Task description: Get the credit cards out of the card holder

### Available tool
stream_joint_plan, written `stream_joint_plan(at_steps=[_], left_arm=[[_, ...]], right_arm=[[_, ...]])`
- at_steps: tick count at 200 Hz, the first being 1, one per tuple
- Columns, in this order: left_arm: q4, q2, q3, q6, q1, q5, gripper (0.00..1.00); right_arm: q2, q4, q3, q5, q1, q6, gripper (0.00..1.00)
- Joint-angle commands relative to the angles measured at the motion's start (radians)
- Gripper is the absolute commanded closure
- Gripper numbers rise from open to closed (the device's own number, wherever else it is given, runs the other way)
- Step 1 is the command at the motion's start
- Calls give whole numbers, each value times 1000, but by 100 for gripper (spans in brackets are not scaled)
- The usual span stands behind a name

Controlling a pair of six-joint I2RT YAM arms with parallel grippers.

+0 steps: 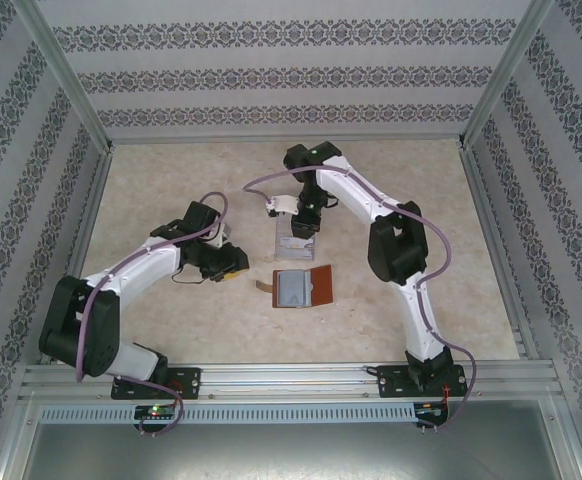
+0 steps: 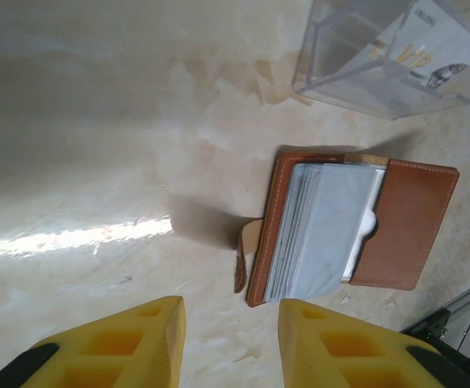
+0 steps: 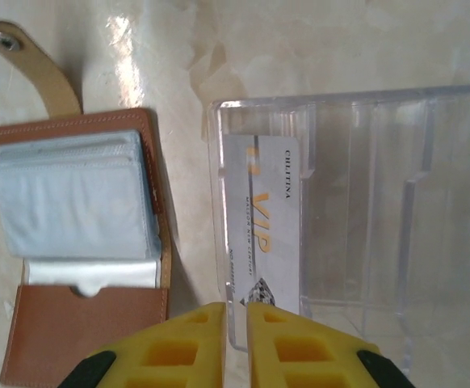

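Card holder [image 2: 413, 226] lies open flat, sleeves [image 2: 324, 230] reachable; my left gripper [image 2: 232, 314] hovers part-open and empty, my right gripper [image 3: 237, 314] nearly closed over the VIP card [image 3: 271, 226], grip unclear.

Open card holder [image 2: 409, 222] beside clear tray [image 2: 332, 81]

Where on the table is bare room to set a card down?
Bare: the far-left table between the left gripper and the back wall, and the near strip between holder and arm bases. Crowded: centre, where tray, holder and right gripper cluster.
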Motion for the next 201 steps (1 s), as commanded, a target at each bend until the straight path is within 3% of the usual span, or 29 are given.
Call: stream_joint_plan(at_steps=[1, 98, 149, 201], left_arm=[[45, 32, 43, -10, -36, 22, 65], [92, 153, 110, -19, -178, 22, 70], [99, 232, 143, -5, -223, 19, 74], [84, 291, 158, 28, -228, 16, 82]], right_arm=[[-77, 161, -91, -32, 16, 132, 84], [-395, 675, -633, 56, 32, 871, 83], [-564, 819, -873, 86, 43, 1216, 87], [-637, 838, -959, 18, 56, 1430, 89]])
